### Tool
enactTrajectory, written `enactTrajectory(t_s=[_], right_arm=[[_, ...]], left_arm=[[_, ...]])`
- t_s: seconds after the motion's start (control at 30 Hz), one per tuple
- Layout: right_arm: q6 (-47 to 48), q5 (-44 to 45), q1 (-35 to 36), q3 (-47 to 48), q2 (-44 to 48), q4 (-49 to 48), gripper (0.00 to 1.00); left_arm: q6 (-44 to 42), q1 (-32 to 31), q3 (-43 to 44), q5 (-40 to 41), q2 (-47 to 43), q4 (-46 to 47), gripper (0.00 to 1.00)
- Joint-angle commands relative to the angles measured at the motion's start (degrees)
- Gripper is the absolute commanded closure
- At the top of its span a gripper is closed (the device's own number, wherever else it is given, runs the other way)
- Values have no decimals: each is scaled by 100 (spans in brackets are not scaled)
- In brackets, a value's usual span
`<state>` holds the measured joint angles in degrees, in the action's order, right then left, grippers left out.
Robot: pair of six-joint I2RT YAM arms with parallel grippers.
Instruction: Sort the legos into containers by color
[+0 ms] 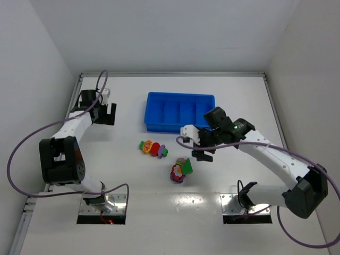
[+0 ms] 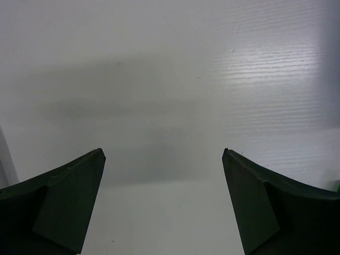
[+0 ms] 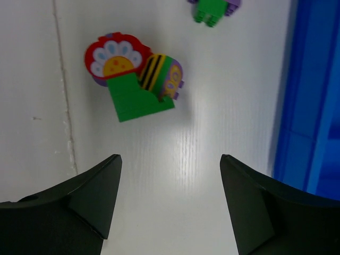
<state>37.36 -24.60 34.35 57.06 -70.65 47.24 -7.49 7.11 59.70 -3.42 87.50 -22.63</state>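
Right claw (image 1: 202,154) parted and empty, close to a lego clump (image 1: 180,170)
Top view: the lego clump lies on the desk (image 1: 239,90) just left of the right claw and nearer the arm bases, a second clump (image 1: 153,147) farther left, the blue tray (image 1: 154,96) behind both, the left claw (image 1: 109,113) well apart at far left; left wrist view: the left claw (image 2: 163,154) gapes wide over the desk; right wrist view: the right claw (image 3: 170,159) has nothing between its fingers, the lego clump (image 3: 133,79) ahead, slightly left, untouched, the blue tray (image 3: 313,106) at the right edge
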Motion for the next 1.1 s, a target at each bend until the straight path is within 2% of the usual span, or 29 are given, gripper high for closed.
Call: enactTrajectory(t_s=[0.0, 0.33, 0.43, 0.87, 0.97, 1.0, 1.03, 1.07], right_arm=[[280, 42, 605, -63, 113, -66, 25], [394, 289, 1925, -485, -53, -479, 26], [394, 289, 2084, -538, -115, -602, 26], [394, 351, 2014, -643, -432, -945, 27], [316, 351, 2076, -573, -563, -1006, 20], [254, 351, 2137, -573, -564, -1111, 14], [62, 481, 2137, -573, -564, -1208, 2], [60, 552, 2137, -573, -625, -1278, 0]], left_arm=[[-86, 62, -160, 140, -321, 57, 0], [-192, 62, -407, 193, -489, 110, 0], [-253, 62, -520, 245, -541, 110, 0], [-253, 62, -635, 245, -541, 215, 0], [-253, 62, -687, 245, -489, 215, 0], [-253, 62, -688, 245, -489, 215, 0], [-253, 62, -688, 245, -489, 215, 0], [-253, 62, -740, 245, -489, 215, 0]])
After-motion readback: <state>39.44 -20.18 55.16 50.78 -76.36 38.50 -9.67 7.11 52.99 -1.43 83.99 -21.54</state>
